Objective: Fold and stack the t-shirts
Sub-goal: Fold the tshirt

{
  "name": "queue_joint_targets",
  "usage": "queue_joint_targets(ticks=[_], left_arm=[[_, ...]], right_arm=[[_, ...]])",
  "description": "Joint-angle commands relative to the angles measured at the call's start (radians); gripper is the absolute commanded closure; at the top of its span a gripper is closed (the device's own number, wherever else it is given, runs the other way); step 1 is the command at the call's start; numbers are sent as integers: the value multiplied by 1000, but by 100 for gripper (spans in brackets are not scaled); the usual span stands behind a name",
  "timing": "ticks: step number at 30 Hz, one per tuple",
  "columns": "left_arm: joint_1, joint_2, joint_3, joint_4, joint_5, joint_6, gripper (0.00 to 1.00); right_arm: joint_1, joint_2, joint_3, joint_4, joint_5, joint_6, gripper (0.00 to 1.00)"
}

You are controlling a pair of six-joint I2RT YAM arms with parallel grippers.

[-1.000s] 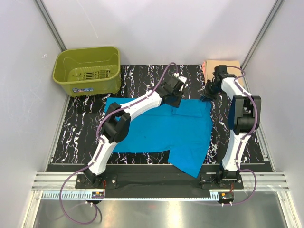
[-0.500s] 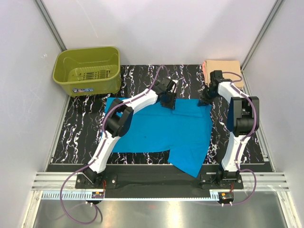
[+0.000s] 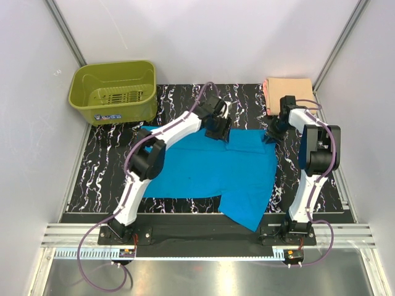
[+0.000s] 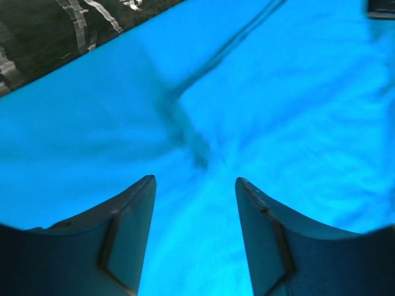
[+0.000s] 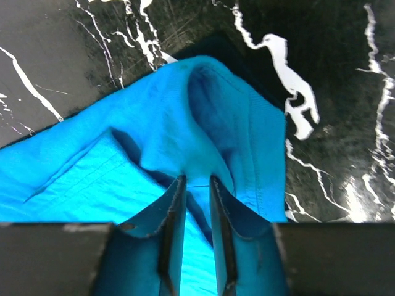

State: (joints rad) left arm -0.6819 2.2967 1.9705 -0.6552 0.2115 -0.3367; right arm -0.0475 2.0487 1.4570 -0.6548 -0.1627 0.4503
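A green basket (image 3: 133, 110) sits at the far left corner of the black surface (image 3: 105, 166) with white swirls. It stands upright with its open side up. You can see right down to its bottom, which has rows of thin slots. There is a small sticker on its front wall.

The blue t-shirt (image 3: 210, 166) is not in the basket. It lies spread out flat in the middle of the surface. A flap at the near right reaches down onto the dark strip at the near edge. The peach t-shirt (image 3: 289, 86) is folded into a neat flat shape. It lies in the far right corner, well apart from the basket.

The left arm (image 3: 179, 131) reaches over the far edge of the blue t-shirt, near the middle. In the left wrist view, the left fingers (image 4: 129, 234) are spread wide apart. Blue cloth fills the space under them, with a dark crease running up between them. I cannot tell if the fingers touch the cloth.

The right arm (image 3: 302, 117) bends down to the far right corner of the blue t-shirt. In the right wrist view, the right fingers (image 5: 170, 228) are very close together and are just over the blue cloth. The corner of the t-shirt makes a little bump just past the tips, with the hem curling over the surface.
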Motion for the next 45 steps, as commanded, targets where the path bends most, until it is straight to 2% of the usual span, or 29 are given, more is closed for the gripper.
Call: queue_joint_targets(ticks=[1,4,5,11,12,15,19,28,35,41,45], left_arm=[[45,-233,-33,-50,9,19,39],[100,-322,-111,-64,-29,37,39],[119,-382,-184,-64,-44,41,39],[258,-581,-451,-93,-102,70,39],[271,-642,-546,-90,-121,71,39],[332,-736,-682,-58,-147,41,39],[484,-848,-888,12,-58,-70,41],[666,-973,-1065,17,-136,-231,41],[706,-1080,-1078,-64,-294,-262,33],[713,-1071,-1087,-162,-291,-330,35],[713,-1108,-1154,-242,-253,-462,39]], right_arm=[[0,-65,48,-57,49,-10,70],[5,-78,29,-49,26,19,63],[6,-82,23,-48,28,22,58],[34,-111,-1,-43,81,45,45],[38,-114,-10,-43,92,47,41],[40,-125,-41,-19,104,41,40],[41,-85,-27,1,130,4,40],[149,77,77,0,160,-24,41],[175,183,247,-45,190,-16,40],[155,174,293,-132,308,-88,32],[150,65,253,-198,426,-116,19]])
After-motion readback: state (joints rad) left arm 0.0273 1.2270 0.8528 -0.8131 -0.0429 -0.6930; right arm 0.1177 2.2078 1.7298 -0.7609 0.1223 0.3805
